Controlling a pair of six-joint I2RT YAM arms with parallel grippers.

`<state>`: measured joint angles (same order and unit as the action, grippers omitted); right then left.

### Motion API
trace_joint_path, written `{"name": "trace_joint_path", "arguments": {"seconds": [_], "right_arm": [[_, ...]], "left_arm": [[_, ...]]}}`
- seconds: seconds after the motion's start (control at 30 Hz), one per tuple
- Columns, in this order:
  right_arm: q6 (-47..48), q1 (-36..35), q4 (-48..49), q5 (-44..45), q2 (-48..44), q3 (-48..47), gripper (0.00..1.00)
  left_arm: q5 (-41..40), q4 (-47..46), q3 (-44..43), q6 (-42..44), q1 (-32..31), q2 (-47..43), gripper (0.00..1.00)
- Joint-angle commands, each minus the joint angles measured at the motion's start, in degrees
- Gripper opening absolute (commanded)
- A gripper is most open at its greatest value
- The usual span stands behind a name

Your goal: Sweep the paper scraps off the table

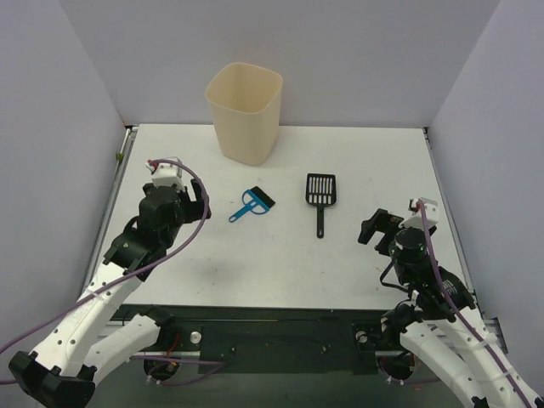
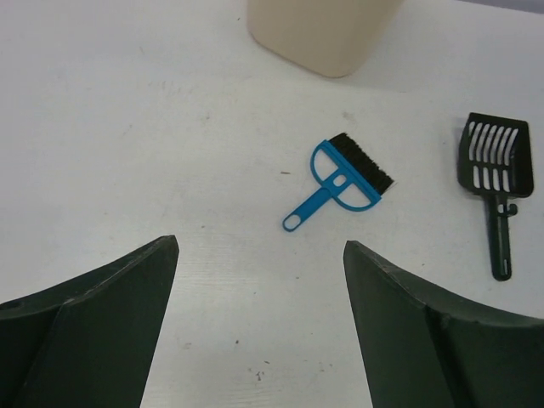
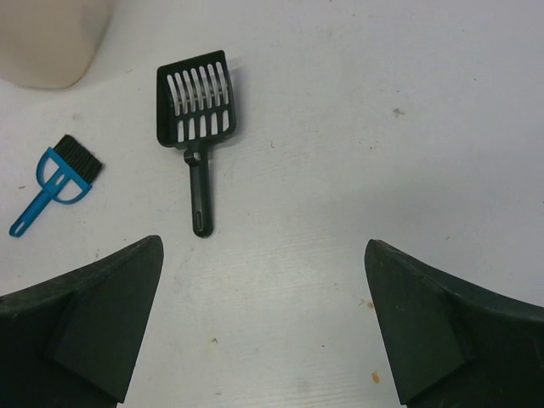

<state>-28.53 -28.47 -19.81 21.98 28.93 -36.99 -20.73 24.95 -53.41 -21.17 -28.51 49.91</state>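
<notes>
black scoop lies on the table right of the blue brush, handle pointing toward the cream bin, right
No: the black scoop lies on the table right of the blue brush, but its handle points away from the cream bin, toward the near edge. The top external view shows this.

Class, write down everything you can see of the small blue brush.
The brush is small, with a blue plastic-looking frame: an arched head with cut-outs and a slim handle ending in an eyelet. Short black bristles line the head's straight edge. It lies flat on the white table, handle pointing near-left, bristles far-right, in front of the cream bin and left of the black scoop. Nothing else touches it.
</notes>
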Motion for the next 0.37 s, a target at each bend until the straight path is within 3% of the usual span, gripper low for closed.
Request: {"name": "trace_joint_path", "arguments": {"seconds": [0.0, 0.33], "right_arm": [[-2.1, 0.3, -4.3, 3.4, 0.0, 0.9, 1.00], [-2.3, 0.3, -5.8, 6.2, -1.0, 1.9, 1.00]], "left_arm": [[-6.4, 1.8, 3.4, 2.8, -0.1, -2.9, 0.90], [-0.1, -0.4, 5.7, 3.9, -0.1, -9.0, 0.90]]}}
